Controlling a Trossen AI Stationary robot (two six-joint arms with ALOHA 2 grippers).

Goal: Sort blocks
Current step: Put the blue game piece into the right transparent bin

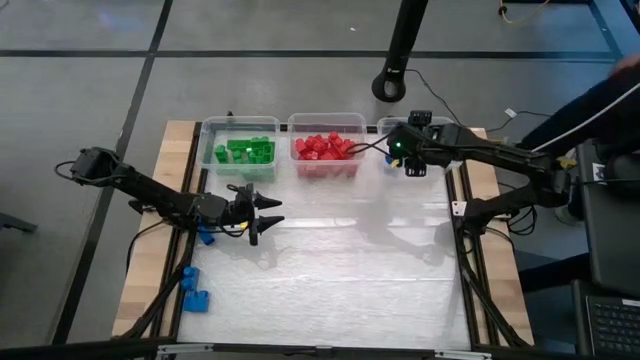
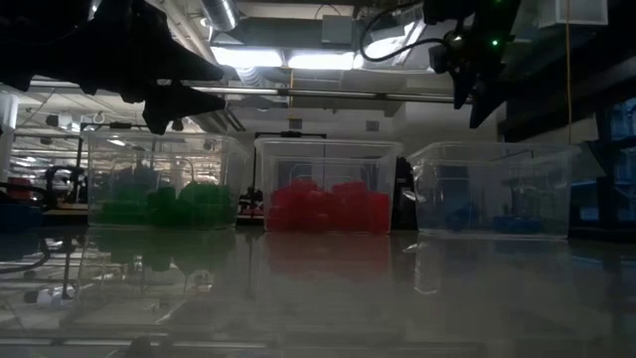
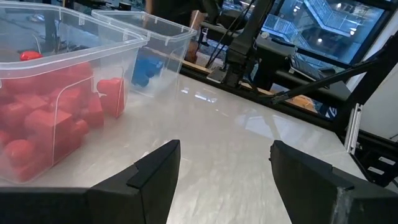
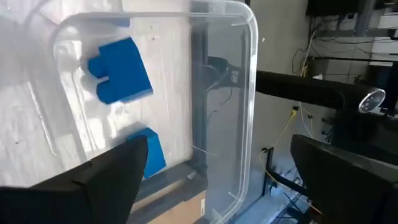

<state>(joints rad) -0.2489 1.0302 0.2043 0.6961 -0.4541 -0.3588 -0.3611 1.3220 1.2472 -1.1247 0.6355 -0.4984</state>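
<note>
Right gripper (image 1: 413,168) sits over the far-right bin (image 1: 386,127), fingers spread wide, nothing between them — you look to be at a drop point for blue, so the spread makes sense. Left gripper (image 1: 262,215) hovers mid-table near the left edge, fingers apart and empty, close to the loose blue blocks (image 1: 195,290) still on the table, probably your next pick.

From above: green blocks (image 1: 244,151) fill the left bin (image 1: 212,130), red blocks (image 1: 323,148) the middle bin (image 1: 326,121). One colour per bin.

Low view: three bins in a row at the back; right gripper (image 2: 475,91) hangs above the blue one (image 2: 492,189), well clear of its rim.

Left wrist: fingers (image 3: 155,169) wide over bare table, pointing to the right of the red and blue bins, not at the loose blocks. You'd need to swing round.

Right wrist: looking down into the bin (image 4: 249,93), two blue blocks (image 4: 119,70) on its floor, fingers (image 4: 118,163) wide on either side.
</note>
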